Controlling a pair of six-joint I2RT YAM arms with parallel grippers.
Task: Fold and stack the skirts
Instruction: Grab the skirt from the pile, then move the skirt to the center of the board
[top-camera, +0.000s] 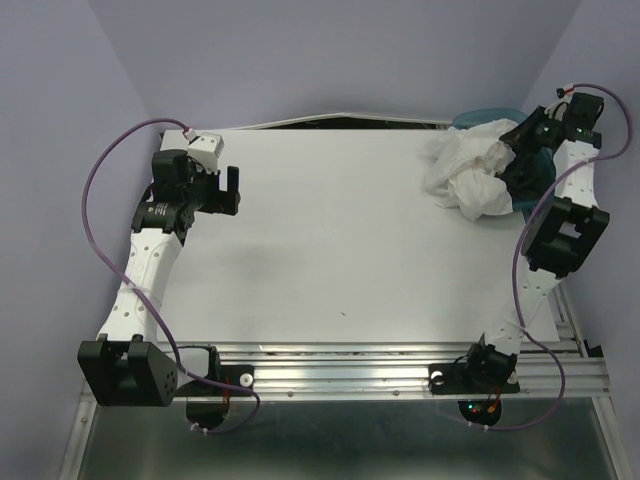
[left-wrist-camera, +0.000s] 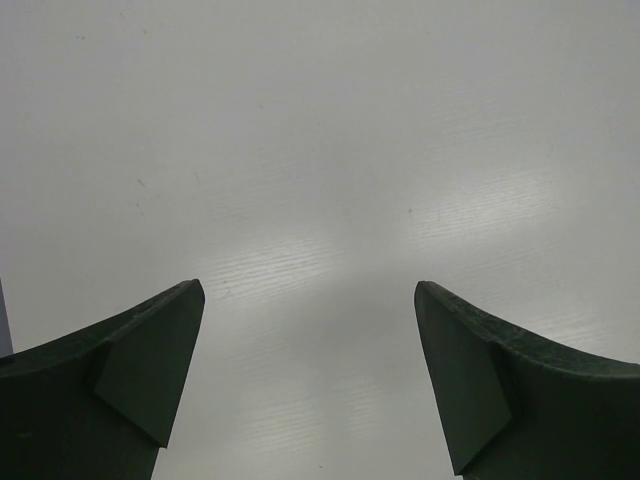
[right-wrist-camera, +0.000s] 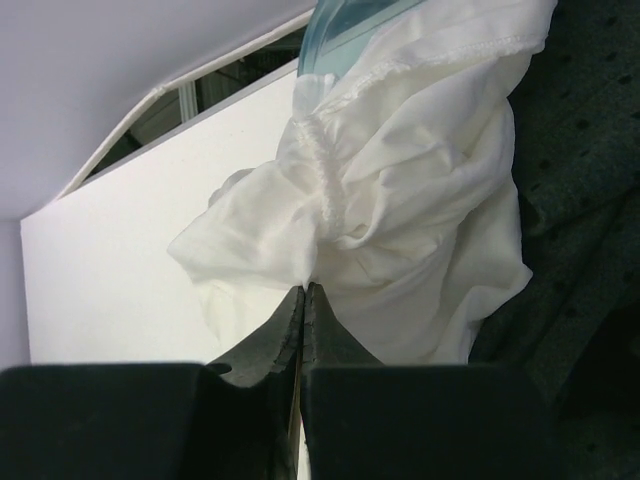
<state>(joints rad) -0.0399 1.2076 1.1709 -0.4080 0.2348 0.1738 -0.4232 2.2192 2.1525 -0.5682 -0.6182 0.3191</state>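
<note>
Two skirts sit bunched at the far right corner of the worktop (top-camera: 330, 250). The white skirt (top-camera: 462, 172) is a crumpled heap with no clear long axis. Its bulk spreads from that corner toward the worktop's middle, and a gathered seam runs up the cloth in the right wrist view. The charcoal skirt with darker dots (right-wrist-camera: 585, 150) lies just beside it, touching it on the side nearer the right edge. It is also rumpled, so I cannot tell which way it points.

A teal bin (top-camera: 488, 112) stands at the same corner, behind the cloth. White fabric hangs down over its rim, though I cannot tell how much of either skirt lies inside.

At a low fold of the white skirt, the right gripper (right-wrist-camera: 303, 300) is closed, fingertips pressed together and pinching a point of cloth.

Near the far left edge, well apart from the skirts, the left gripper (left-wrist-camera: 308, 288) hangs above bare worktop with its jaws spread wide and nothing between them.
</note>
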